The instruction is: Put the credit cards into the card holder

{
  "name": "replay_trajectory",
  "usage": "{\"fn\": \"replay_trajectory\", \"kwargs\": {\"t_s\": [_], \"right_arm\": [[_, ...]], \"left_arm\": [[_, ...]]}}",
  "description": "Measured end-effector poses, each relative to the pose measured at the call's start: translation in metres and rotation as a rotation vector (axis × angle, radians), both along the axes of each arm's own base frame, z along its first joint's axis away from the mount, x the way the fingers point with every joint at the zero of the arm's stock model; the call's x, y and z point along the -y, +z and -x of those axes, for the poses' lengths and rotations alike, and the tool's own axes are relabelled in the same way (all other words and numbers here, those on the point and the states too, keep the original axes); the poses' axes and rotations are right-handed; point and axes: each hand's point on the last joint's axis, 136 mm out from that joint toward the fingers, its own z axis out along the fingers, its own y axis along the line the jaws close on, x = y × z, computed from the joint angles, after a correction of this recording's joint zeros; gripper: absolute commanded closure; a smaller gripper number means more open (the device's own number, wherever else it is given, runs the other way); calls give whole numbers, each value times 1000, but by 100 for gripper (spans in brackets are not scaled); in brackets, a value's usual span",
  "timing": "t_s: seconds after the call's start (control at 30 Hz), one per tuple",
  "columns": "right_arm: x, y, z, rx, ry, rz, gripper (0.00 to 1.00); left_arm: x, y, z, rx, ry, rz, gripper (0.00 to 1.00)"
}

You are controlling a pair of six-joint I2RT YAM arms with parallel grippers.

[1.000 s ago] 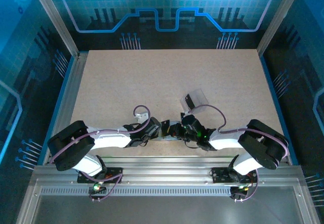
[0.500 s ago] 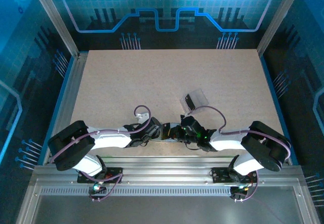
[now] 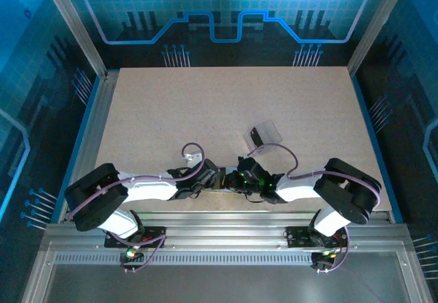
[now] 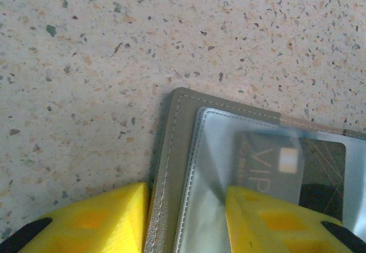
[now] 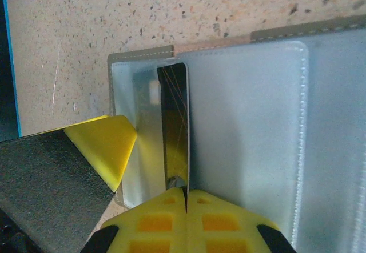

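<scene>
The grey-silver folding card holder (image 4: 169, 150) lies open and flat on the speckled desk (image 3: 205, 104), close to the middle of its near edge. The right gripper (image 5: 186, 191) is pressed together on the edge of a black plastic credit card (image 5: 173, 116), which sits partly inside the holder's clear sleeve (image 5: 246, 121). The left gripper (image 4: 189, 207) is spread, one finger on the desk and the other on the sleeve. A clear plastic box (image 3: 263, 136) lies farther in, apart from the holder.

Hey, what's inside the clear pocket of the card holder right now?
A black VIP card sits partly inside the card holder, blurred by the plastic. Its trailing end is covered by the right gripper pinching it.
</scene>
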Motion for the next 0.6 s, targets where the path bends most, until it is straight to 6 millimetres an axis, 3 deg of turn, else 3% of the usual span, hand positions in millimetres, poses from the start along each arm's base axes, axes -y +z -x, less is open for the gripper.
{"fn": "replay_trajectory", "kwargs": {"t_s": [0.47, 0.6], "right_arm": [[-21, -6, -2, -4, 30, 18, 99], [-22, -6, -2, -2, 44, 22, 81]], "left_arm": [[0, 0, 0, 11, 3, -11, 58], [0, 0, 0, 13, 3, -12, 58]]}}
